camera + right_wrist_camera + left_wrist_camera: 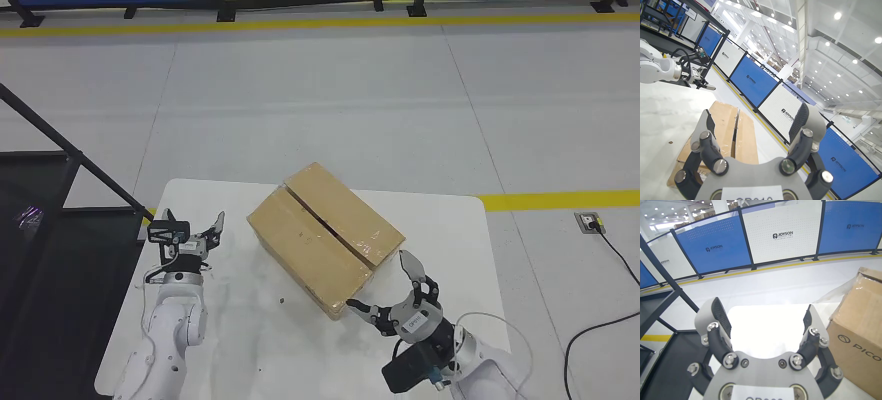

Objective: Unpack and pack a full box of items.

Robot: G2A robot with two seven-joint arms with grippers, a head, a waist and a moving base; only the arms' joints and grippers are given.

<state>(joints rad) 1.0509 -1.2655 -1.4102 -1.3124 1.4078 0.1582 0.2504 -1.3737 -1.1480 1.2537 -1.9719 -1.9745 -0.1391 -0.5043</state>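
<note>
A factory hall (high lit roof [831, 62]), fenced by blue-and-white panels [783, 243].

Your top view looks down from above the arms onto the white rounded-corner table [250, 345]. Your left wrist view sits close behind the left gripper [764, 313], facing level across the table toward blue and white fence panels [715, 247]. Your right wrist view sits behind the right gripper [755, 109], tilted up toward the white ceiling [829, 28]. All three share the closed brown cardboard box [320, 235].
</note>
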